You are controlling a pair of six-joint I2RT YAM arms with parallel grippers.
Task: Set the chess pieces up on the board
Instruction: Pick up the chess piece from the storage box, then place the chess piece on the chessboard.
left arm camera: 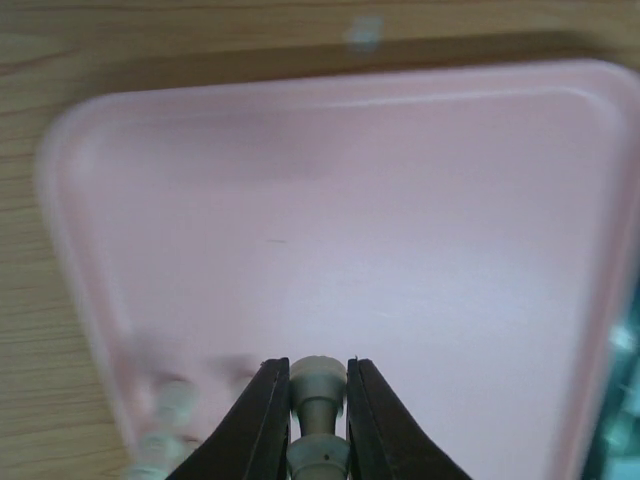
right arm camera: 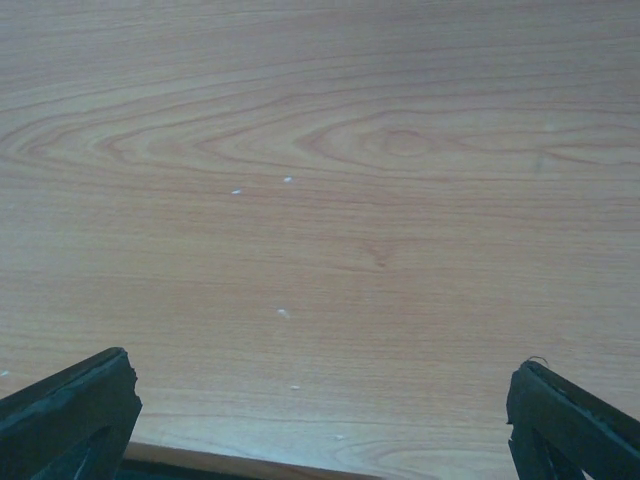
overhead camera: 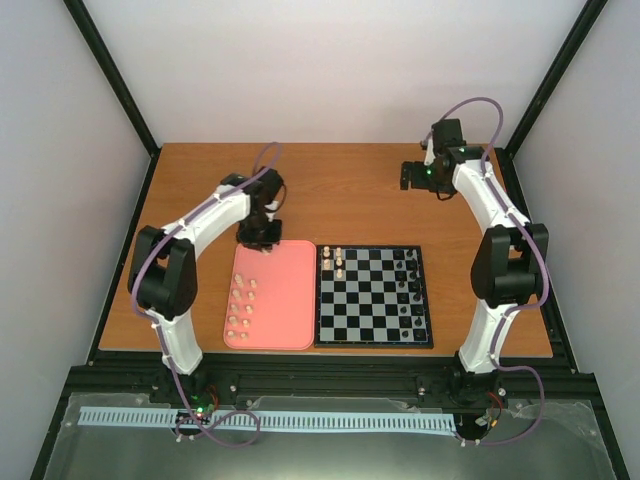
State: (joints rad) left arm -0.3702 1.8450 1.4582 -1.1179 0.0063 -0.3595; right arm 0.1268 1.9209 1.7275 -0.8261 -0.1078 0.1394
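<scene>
My left gripper [left arm camera: 318,372] is shut on a cream-white chess piece [left arm camera: 318,388], held just above the pink tray [left arm camera: 400,200]. From above, that gripper [overhead camera: 258,238] hangs at the tray's far edge. Several more white chess pieces [overhead camera: 240,305] stand in two short columns on the left part of the tray [overhead camera: 290,290]. A few white pieces [overhead camera: 335,262] stand at the far left corner of the board [overhead camera: 370,300]. My right gripper [overhead camera: 408,176] is wide open over bare wood at the far right. Its fingers [right arm camera: 70,410] have nothing between them.
Black chess figures [overhead camera: 408,285] line the board's right side. Tray and board lie side by side near the table's front edge [overhead camera: 320,352]. Blurred white pieces [left arm camera: 170,405] sit just left of my left fingertips. Black frame posts stand at the table's back corners.
</scene>
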